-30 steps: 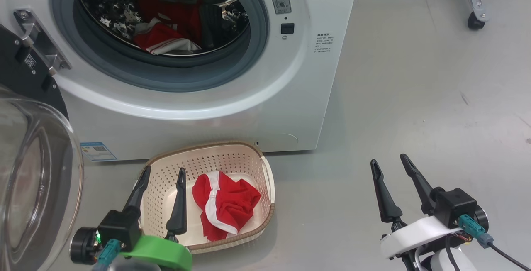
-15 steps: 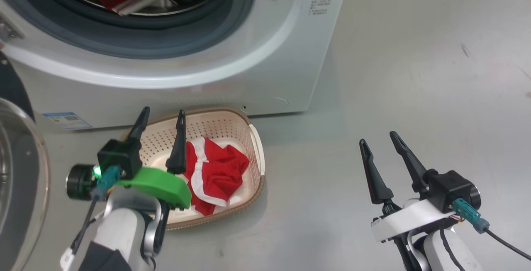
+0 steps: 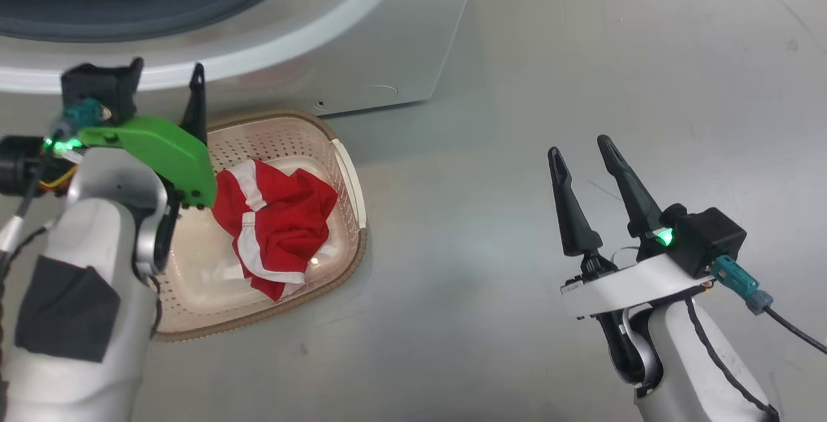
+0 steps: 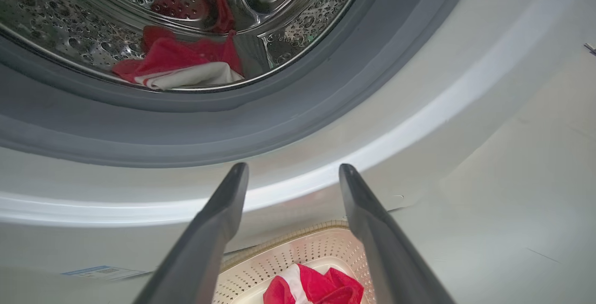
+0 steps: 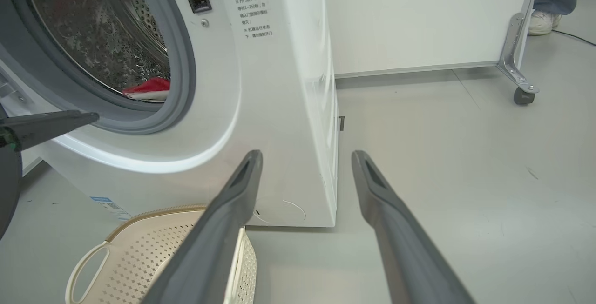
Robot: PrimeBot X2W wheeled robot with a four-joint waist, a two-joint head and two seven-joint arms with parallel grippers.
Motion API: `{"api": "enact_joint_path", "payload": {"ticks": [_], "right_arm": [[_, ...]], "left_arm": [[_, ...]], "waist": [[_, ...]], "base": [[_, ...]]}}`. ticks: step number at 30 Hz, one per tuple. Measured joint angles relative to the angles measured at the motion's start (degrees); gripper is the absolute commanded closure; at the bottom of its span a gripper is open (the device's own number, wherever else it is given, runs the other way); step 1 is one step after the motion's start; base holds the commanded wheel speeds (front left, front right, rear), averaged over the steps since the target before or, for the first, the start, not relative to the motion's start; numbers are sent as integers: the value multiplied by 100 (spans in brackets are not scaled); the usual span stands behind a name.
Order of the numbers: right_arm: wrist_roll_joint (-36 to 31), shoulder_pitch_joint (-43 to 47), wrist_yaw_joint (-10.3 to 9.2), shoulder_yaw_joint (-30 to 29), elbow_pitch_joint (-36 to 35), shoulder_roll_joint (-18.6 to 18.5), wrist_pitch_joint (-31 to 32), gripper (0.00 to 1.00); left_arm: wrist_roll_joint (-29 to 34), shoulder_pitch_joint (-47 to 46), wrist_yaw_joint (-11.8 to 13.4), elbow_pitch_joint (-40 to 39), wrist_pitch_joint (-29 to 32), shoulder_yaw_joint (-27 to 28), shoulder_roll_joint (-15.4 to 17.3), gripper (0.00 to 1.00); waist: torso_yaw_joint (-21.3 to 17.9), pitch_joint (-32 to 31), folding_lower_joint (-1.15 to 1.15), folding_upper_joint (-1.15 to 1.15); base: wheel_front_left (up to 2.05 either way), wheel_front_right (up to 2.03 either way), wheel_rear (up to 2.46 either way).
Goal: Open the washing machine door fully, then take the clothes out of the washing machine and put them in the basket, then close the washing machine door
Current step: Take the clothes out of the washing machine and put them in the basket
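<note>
Our left pincer (image 4: 293, 169) hangs spread and empty in front of the washing machine (image 3: 387, 34), its two dark fingers well apart. It is raised above the far left corner of the basket (image 3: 278, 141) and points up toward the open mouth of the machine. Along those fingers we see the grey rubber ring (image 4: 139, 127) and the steel drum (image 4: 288, 10) behind it. A red garment with white trim (image 4: 177, 66) lies at the bottom of the drum, close to the front lip.

The basket sits on the floor (image 3: 517, 73), right against the foot of the machine. Inside it lies another crumpled red garment with white stripes (image 3: 278, 215), toward the basket's right side. Nothing touches it.

Our right pincer (image 3: 579, 145) is also spread wide and holds nothing. It hovers over bare floor, well apart from the basket on its left, with the fingers pointing toward the machine's right front corner.

In the right wrist view, a shoe (image 5: 542, 22) and a trouser leg of a person show at the far top right. A metal leg with a caster wheel (image 5: 520, 97) stands near them.
</note>
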Motion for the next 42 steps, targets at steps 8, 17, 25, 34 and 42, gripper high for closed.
{"api": "enact_joint_path", "payload": {"ticks": [8, 17, 25, 34, 42], "right_arm": [[476, -518, 0, 256, -131, -4, 0, 0], [802, -907, -51, 488, -130, -5, 0, 0], [995, -987, -101, 644, -125, -3, 0, 0], [1217, -1115, -151, 767, -130, 1, 0, 0], [1235, -1155, -151, 842, -130, 4, 0, 0]], "left_arm": [[80, -1191, -12, 47, 579, 271, 465, 0], [375, -2167, -13, 326, 829, 447, 1053, 0], [734, -2899, -16, 471, 926, 505, 1623, 0], [739, -3314, -69, 792, 1166, 736, 1885, 0], [695, -3348, -122, 1159, 1459, 788, 2082, 0]], "waist": [[-369, 634, 0, 0], [-847, 1146, 1, 0], [-1244, 1478, 1, 0], [-1533, 1735, 1, 0], [-1661, 1816, 0, 0]], "base": [[0, 0, 0], [0, 0, 0], [0, 0, 0], [0, 0, 0], [0, 0, 0]]}}
